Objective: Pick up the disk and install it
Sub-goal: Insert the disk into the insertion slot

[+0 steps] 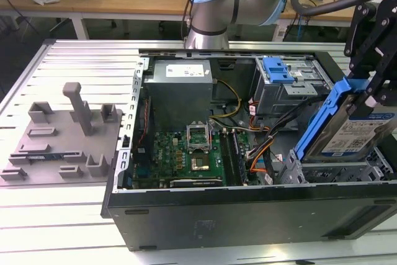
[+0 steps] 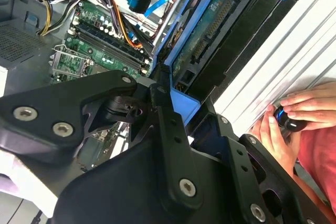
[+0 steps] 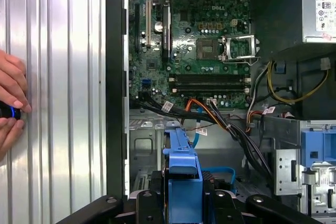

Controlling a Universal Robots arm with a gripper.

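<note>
The tool pinches the disk by its blue carrier, its fingers pressed onto the carrier's upper end. The disk hangs steeply tilted, label side up, over the near corner of the open computer case at the exterior view's right, just above the grey bay there. In the first wrist view the carrier sits between the black fingers. Farther back stands the drive cage with a blue latch piece on top. The motherboard lies mid-case, with the power supply beyond it. A grey fixture rests on the slatted worktop at the exterior view's left. In both wrist views a person's hand holds a small dark object beside the case.
</note>
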